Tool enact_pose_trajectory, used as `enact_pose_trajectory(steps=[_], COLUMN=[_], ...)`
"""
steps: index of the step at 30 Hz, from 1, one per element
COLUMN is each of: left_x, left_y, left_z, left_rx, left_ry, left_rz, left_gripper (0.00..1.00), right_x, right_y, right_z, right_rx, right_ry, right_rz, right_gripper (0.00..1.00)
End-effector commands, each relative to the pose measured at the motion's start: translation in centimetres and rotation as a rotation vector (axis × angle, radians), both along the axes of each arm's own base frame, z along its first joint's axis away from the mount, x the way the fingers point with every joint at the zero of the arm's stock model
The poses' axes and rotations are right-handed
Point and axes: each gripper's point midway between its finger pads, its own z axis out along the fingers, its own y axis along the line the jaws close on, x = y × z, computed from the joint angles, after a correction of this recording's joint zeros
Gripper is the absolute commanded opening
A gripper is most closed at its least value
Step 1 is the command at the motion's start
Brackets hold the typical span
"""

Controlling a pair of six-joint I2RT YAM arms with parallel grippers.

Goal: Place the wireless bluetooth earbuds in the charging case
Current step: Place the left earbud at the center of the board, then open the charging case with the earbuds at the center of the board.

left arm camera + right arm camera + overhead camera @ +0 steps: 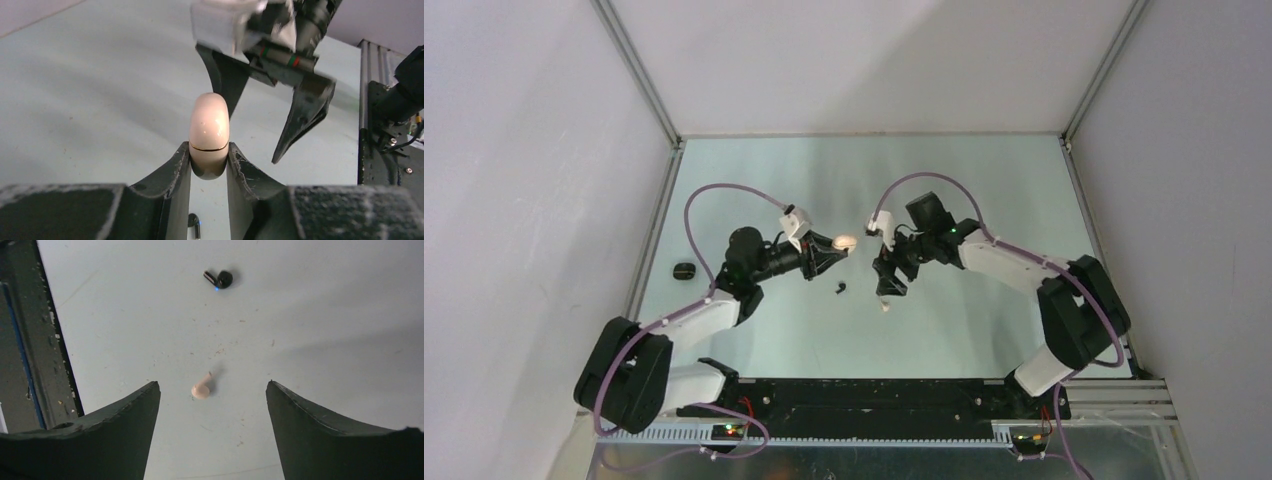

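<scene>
Start of task — left pincer (209, 148) clamps cream case (209, 125), right pincer (212, 386) wide over cream earbud (201, 390); black earbud (222, 278) loose nearby.

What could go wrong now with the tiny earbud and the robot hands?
1. The cream earbud is tiny under the open right hand, so it might get flicked away or missed.
2. The left hand pinches only the bottom end of the smooth cream case, which might slip or twist.
3. The case looks shut along its seam, so the earbud likely cannot go in yet.
</scene>
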Motion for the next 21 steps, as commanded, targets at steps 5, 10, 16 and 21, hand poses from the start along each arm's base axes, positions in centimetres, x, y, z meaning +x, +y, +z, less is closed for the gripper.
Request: enact_pose_trajectory(steps=[5,10,16,21], left_x=[-1.7,-2.4,-3.9,-5.0], left_y=[-1.6,-1.6,-2.8,-3.8], left_z=[4.4,5.0,5.2,4.9], left_rx=[-0.213,-0.245,-0.242,-0.194], left_ry=[-0.094,-0.118,-0.109,-0.098], left_rz=[-0.140,-0.167,-0.260,-0.316], left_gripper=[0.00,0.00,0.00,0.00], right_x=[1.7,1.9,2.0,2.9], right_y=[1.5,3.0,4.1,3.8], right_z=[16.8,18.9,20.0,19.5], right_rx=[0.401,0.488,0.541,0.511], right_ry=[-0.399,-0.347,-0.306,-0.342], right_rz=[0.166,0.188,0.162,0.129], right_gripper=[0.94,0.99,0.99,0.99])
